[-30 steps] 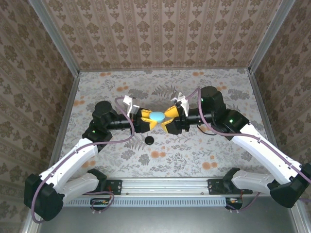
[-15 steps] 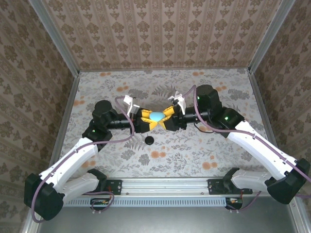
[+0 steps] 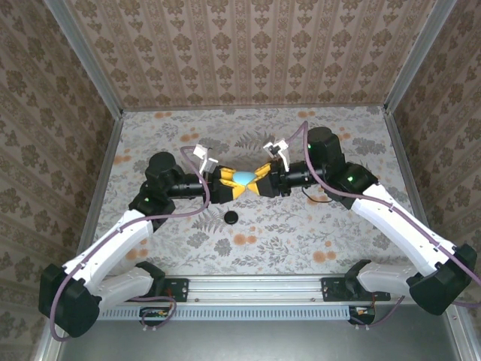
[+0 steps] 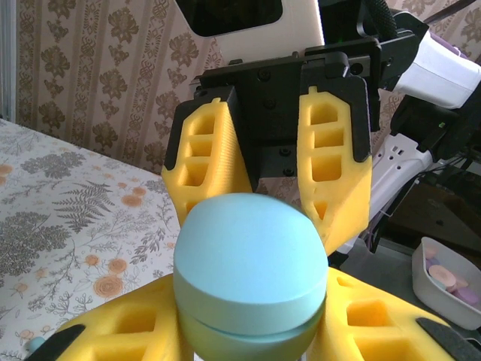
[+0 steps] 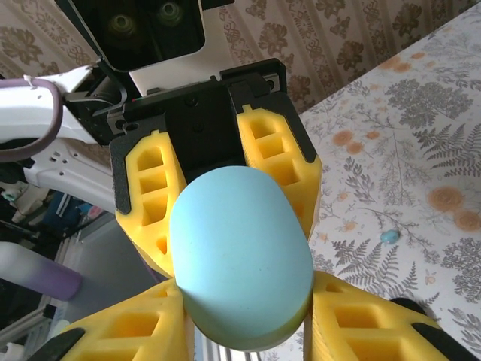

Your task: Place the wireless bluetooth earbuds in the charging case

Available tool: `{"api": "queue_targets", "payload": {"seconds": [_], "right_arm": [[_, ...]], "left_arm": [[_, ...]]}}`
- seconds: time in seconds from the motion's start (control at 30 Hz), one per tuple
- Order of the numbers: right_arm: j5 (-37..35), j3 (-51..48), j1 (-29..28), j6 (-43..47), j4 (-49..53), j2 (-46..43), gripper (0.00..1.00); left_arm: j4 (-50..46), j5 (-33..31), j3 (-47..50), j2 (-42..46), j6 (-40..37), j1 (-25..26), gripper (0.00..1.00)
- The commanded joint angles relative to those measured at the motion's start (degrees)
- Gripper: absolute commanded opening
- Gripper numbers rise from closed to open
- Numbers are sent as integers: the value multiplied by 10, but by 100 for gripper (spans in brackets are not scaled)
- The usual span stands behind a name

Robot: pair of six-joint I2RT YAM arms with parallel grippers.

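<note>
The charging case (image 3: 244, 179) is a closed turquoise oval, held in the air above the middle of the table. My left gripper (image 3: 235, 185) comes in from the left, shut on the charging case (image 4: 252, 263) with a yellow finger on each side. From the right, my right gripper (image 3: 256, 180) is shut on the same case (image 5: 240, 259), its fingers (image 5: 353, 323) pressed to the case's sides. One turquoise earbud (image 5: 388, 237) lies on the floral table. A turquoise speck (image 4: 34, 344) peeks out by my left finger.
A small black round piece (image 3: 231, 217) lies on the table just in front of the two grippers. Patterned walls with metal posts close in the table (image 3: 316, 233) at the back and on both sides.
The right gripper's jaws have closed onto the case, which the left gripper kept holding. Both wrists have drawn closer together and shifted a little towards the back.
</note>
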State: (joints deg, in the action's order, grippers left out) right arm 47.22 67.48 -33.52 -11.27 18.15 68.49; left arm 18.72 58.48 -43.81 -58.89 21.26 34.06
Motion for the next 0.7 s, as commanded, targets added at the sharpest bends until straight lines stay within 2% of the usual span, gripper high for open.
{"api": "queue_targets", "payload": {"seconds": [0.0, 0.27, 0.67], "right_arm": [[25, 8, 7, -66, -68, 9, 37], [1, 5, 27, -99, -71, 8, 55], [-55, 4, 45, -117, -52, -3, 64]], "left_arm": [[13, 24, -20, -4, -17, 19, 11], [13, 25, -21, -2, -17, 22, 11], [1, 11, -13, 4, -31, 22, 11]]}}
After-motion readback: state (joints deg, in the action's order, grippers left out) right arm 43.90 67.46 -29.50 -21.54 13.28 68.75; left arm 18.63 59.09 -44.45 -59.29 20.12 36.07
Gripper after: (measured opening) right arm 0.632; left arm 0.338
